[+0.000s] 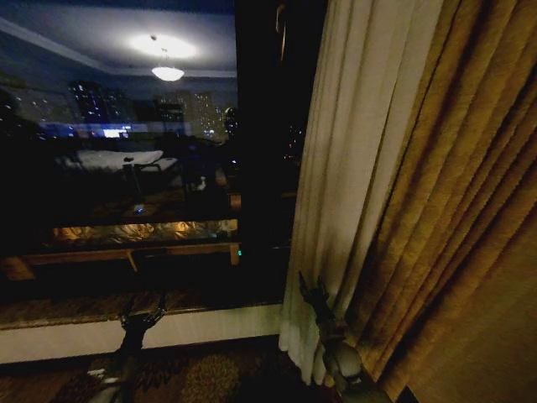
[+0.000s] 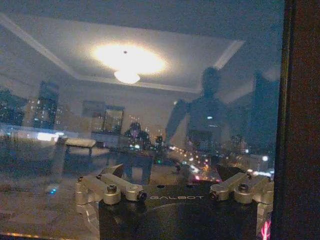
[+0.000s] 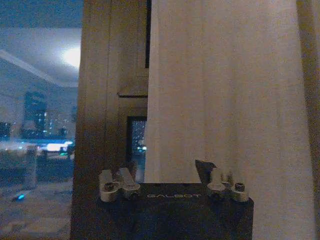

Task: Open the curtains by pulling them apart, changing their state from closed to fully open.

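Curtain [image 1: 352, 168]: bunched at 3 o'clock beside drape [image 1: 453, 218]
Right gripper [image 1: 312, 295]: apart, at curtain's edge
Left gripper [image 1: 141, 321]: apart, facing window [image 1: 117, 151]

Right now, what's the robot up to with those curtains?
Right tool low beside sheer curtain, open. Left tool low before window glass, open. Curtain bunched against golden drape. Nothing in the way.

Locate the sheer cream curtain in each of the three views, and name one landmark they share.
Head view: the sheer curtain hangs right of centre, between the dark window and the golden drape.
Left wrist view: not in it.
Right wrist view: it covers the middle and right of the picture, just beyond the right end effector.
Shared landmark: the ceiling lamp's reflection in the glass.
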You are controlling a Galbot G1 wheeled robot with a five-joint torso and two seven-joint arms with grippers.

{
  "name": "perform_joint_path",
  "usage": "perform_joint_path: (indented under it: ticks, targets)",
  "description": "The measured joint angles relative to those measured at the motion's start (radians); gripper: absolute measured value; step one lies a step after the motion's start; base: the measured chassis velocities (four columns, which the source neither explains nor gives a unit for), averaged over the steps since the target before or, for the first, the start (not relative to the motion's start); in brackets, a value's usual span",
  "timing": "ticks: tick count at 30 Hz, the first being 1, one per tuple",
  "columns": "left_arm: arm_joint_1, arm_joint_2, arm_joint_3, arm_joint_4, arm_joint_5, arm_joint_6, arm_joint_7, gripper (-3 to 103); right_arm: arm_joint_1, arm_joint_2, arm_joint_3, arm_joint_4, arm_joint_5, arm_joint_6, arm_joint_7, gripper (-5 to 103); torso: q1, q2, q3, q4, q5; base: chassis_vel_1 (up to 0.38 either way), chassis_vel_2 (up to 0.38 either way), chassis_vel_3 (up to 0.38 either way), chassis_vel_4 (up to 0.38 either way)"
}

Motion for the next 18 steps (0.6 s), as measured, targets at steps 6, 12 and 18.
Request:
perform_joint_path:
  ticks: [6,12,18]
  targets:
    - [0.0,0.0,0.0,0.0,0.0,0.0,0.0,100,-0.012,-0.016,0.0,0.019,-0.01,-0.028,-0.006,84,0.0,0.0,0.0,0.0,-0.0001,0.0,0.0,0.0,0.0]
    - [0.0,0.0,0.0,0.0,0.0,0.0,0.0,100,-0.004,-0.025,-0.003,0.035,0.006,-0.061,0.027,100,0.0,0.0,0.0,0.0001,0.0,0.0,0.0,0.0,0.0]
    - [0.0,0.0,0.0,0.0,0.0,0.0,0.0,100,-0.001,-0.024,-0.003,0.039,0.007,-0.07,0.032,100,0.0,0.0,0.0,0.0001,0.0,0.0,0.0,0.0,0.0]
